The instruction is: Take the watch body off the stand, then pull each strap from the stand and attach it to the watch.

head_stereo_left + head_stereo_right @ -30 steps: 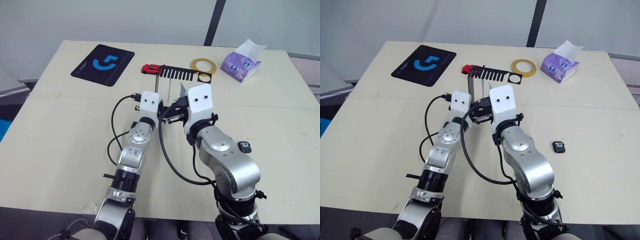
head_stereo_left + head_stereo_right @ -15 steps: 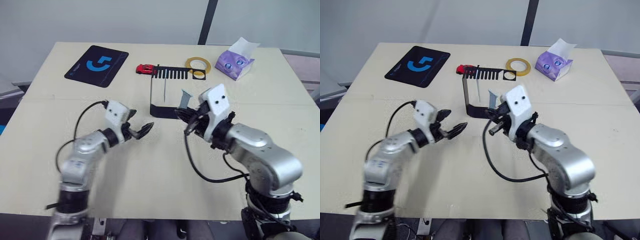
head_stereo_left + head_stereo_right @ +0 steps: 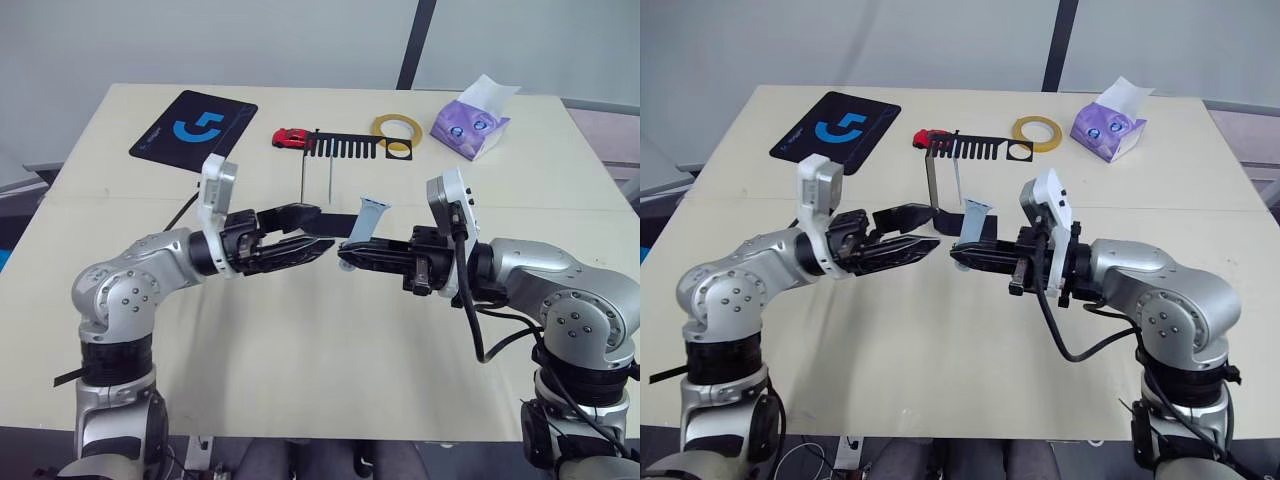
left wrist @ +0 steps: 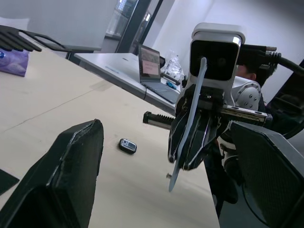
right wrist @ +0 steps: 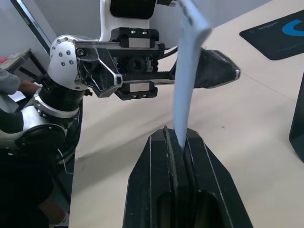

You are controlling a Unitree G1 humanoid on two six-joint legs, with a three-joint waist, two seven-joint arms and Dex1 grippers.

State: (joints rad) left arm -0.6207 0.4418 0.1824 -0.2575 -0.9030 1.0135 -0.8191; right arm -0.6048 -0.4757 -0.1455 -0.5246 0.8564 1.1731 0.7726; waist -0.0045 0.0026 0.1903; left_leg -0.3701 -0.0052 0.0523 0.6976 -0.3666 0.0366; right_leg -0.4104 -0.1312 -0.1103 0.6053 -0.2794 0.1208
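Left eye view: two grippers face each other over the table (image 3: 120, 330). The right gripper (image 3: 345, 256) is clenched on one strap (image 3: 364, 215); a second strap (image 3: 329, 182) hangs from the stand (image 3: 352, 146). The left gripper (image 3: 318, 230) has its fingers spread, holding nothing. Also one toy car (image 3: 292, 137), one tape roll (image 3: 399, 127), one mat (image 3: 194, 128), one tissue pack (image 3: 472, 119).

Left wrist view: one watch body (image 4: 128, 146) lies flat on the table beyond the right gripper.

Right wrist view: the strap rises from between the pressed-together fingers (image 5: 152, 175).
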